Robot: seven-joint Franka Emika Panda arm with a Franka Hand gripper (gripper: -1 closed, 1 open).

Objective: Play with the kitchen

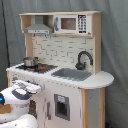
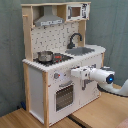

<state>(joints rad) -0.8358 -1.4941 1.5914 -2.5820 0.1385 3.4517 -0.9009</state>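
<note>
The kitchen (image 1: 57,70) (image 2: 60,60) stands on a wooden surface (image 2: 100,114) before a grey curtain (image 1: 115,45), filling the middle of both exterior views. Its hood (image 1: 38,30) (image 2: 49,21) hangs over the stovetop (image 2: 54,59), where a small metal pot (image 1: 30,61) (image 2: 45,56) sits. Beside it lies the grey sink (image 1: 71,74) (image 2: 82,50) with a black faucet (image 1: 83,59) (image 2: 75,39) behind, and a microwave (image 1: 70,23) (image 2: 75,11) rests on the top shelf. The oven door (image 2: 64,96) is shut. The white arm reaches in at the front panel near the knobs (image 2: 56,76); its gripper (image 1: 25,88) (image 2: 76,73) is close to the panel, and whether its fingers are spread or together cannot be told.
</note>
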